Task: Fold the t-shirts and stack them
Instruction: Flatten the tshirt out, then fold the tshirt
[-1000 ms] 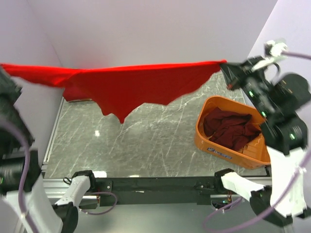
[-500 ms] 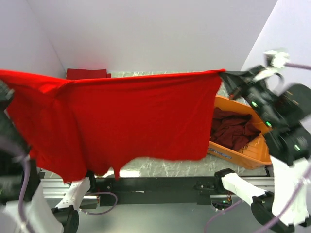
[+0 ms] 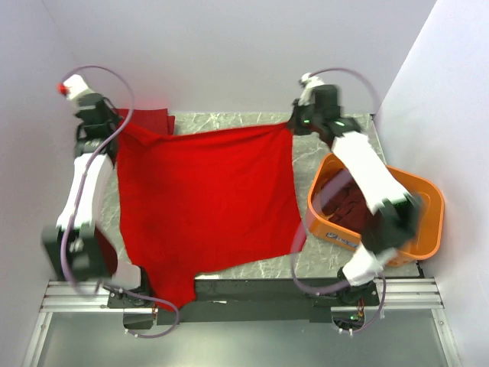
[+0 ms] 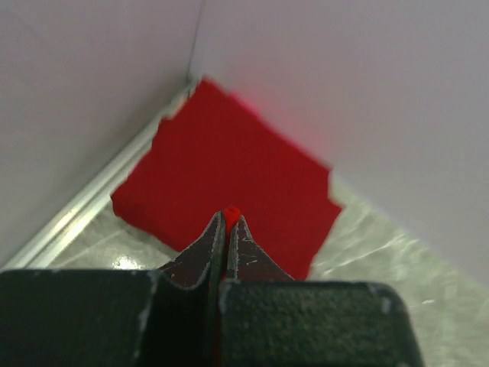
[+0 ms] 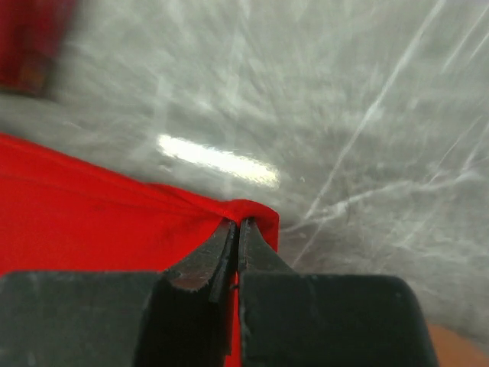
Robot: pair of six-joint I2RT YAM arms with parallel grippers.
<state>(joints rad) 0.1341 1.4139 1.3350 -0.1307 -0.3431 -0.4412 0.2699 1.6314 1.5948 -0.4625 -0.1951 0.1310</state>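
Note:
A bright red t-shirt (image 3: 206, 199) lies spread across the grey marble table (image 3: 306, 153), its lower tip hanging over the near rail. My left gripper (image 3: 122, 127) is shut on its far left corner, and a sliver of red cloth (image 4: 229, 212) shows between the closed tips of that gripper (image 4: 228, 218). My right gripper (image 3: 293, 125) is shut on the far right corner. In the right wrist view, the shirt (image 5: 92, 222) is pinched at the tips of the shut gripper (image 5: 238, 224). A folded red t-shirt (image 3: 147, 118) (image 4: 229, 172) lies in the back left corner. Dark maroon t-shirts (image 3: 353, 205) lie in the tub.
An orange plastic tub (image 3: 429, 195) stands at the right side of the table, with the right arm stretched over its left rim. White walls enclose the back and both sides. A black rail (image 3: 252, 287) runs along the near edge.
Both arms swung from high and near to the far side and down. The red shirt, hanging stretched in the air before, now lies spread on the table.

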